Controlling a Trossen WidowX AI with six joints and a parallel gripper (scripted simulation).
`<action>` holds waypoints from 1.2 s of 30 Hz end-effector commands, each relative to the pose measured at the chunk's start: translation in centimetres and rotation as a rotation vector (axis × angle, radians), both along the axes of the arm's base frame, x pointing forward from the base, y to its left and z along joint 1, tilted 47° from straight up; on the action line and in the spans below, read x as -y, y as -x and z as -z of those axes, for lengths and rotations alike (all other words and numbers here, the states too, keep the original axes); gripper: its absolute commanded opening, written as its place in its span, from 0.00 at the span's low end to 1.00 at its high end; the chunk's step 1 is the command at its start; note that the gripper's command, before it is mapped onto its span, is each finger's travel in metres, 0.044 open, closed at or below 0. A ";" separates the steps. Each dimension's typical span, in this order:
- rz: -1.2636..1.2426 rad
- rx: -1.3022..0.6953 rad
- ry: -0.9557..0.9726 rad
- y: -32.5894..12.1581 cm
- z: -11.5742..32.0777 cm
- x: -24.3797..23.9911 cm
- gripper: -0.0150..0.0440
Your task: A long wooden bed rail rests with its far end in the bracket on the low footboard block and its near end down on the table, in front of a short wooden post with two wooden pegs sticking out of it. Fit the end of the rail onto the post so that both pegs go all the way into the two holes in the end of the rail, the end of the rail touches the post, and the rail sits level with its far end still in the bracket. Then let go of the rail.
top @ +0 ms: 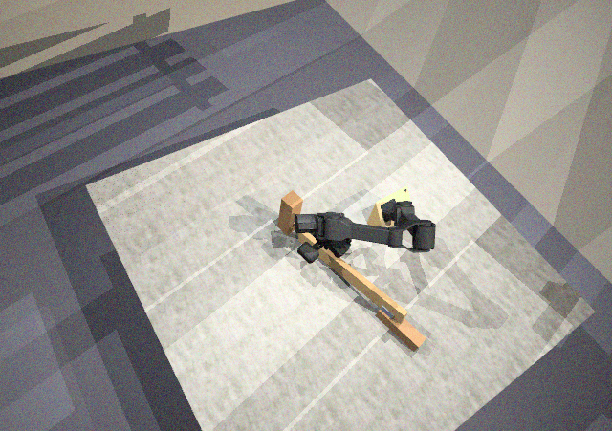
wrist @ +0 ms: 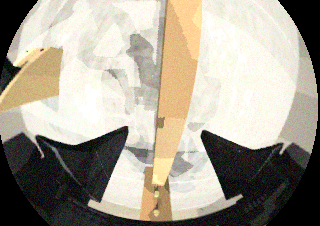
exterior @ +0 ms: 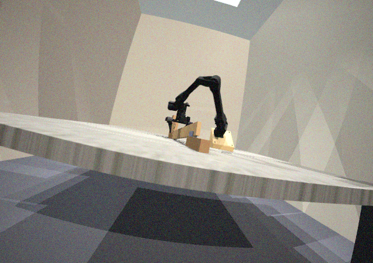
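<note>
Mostly hidden — pegs barely visible; claw point(wrist: 160, 153) spread wide, straddling rail point(wrist: 175, 73) w/o pinching, near post point(top: 290, 212).

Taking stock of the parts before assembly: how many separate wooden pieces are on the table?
3: the short upright wooden post, the long wooden rail slanting away from it, and the low wooden footboard block at the rail's far end.

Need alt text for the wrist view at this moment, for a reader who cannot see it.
The wooden bed rail runs up the middle of the round wrist picture, passing between the open jaws of the gripper, whose two dark fingers stand apart on either side without holding it. Part of the robot's wooden base mount shows at the left edge above the pale table.
</note>
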State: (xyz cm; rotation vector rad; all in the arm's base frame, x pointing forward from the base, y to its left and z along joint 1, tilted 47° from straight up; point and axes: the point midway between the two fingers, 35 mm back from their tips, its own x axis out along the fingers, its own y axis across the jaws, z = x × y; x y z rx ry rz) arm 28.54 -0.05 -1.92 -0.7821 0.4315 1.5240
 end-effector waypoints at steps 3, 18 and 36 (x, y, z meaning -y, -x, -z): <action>0.001 -0.007 -0.006 0.2 0.7 -0.8 1.00; 0.000 -0.007 -0.008 0.3 1.2 -1.5 0.64; 0.000 -0.007 -0.008 0.3 1.2 -1.5 0.25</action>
